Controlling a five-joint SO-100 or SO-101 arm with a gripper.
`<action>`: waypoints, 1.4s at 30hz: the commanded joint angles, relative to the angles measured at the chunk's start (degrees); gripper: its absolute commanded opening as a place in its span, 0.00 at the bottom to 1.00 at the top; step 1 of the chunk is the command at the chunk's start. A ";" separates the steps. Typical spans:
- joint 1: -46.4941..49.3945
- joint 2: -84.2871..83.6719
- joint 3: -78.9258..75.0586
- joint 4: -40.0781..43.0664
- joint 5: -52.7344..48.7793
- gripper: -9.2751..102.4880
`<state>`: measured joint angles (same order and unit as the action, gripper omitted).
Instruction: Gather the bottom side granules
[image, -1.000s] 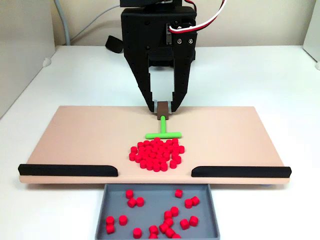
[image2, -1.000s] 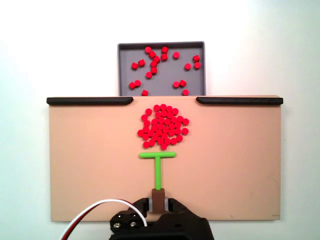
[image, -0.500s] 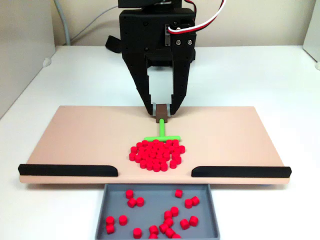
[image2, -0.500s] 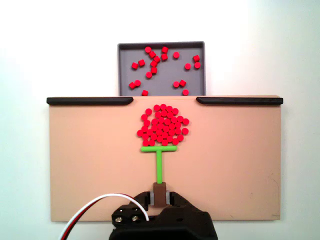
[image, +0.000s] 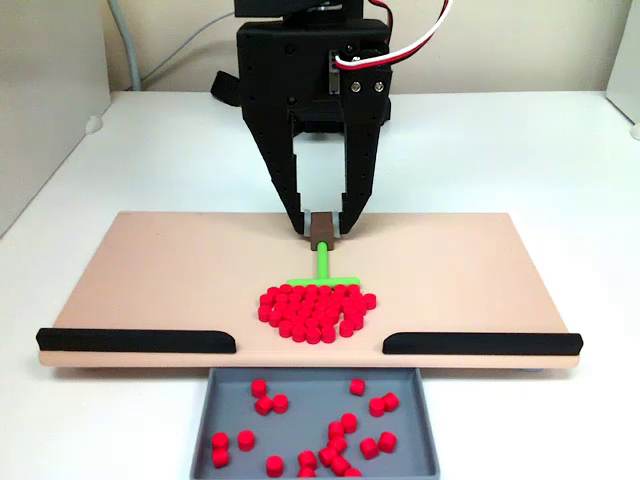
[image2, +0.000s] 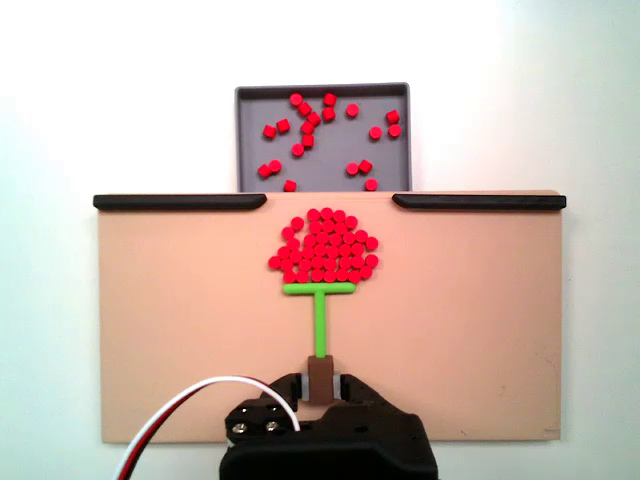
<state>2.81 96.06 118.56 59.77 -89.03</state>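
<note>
The granules (image: 315, 309) (image2: 322, 248) are bright red pellets packed as one pile in the middle of the tan board (image: 150, 280) (image2: 180, 330). A green T-shaped pusher (image: 323, 272) (image2: 319, 305) has its crossbar pressed against the pile's edge. Its brown handle block (image: 321, 230) (image2: 320, 380) is clamped by my black gripper (image: 321, 226) (image2: 320, 386), which is shut on it. The pile's side against the crossbar is flattened into a straight line.
A grey tray (image: 225, 385) (image2: 250, 110) with loose red pellets (image: 335, 440) (image2: 310, 125) sits just past the board's edge, in the gap between two black rails (image: 135, 340) (image: 480, 343) (image2: 180, 201) (image2: 478, 201). White table surrounds the board.
My gripper has pushed the green T tool toward the tray. The crossbar has met the pile and squeezed its near side flat.
</note>
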 joint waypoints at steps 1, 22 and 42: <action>-0.09 -1.05 -1.05 -0.44 1.14 0.08; -0.53 -1.49 -4.39 0.18 2.90 0.08; -2.90 5.36 -9.49 6.15 7.29 0.08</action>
<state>0.88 98.70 112.06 64.07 -83.06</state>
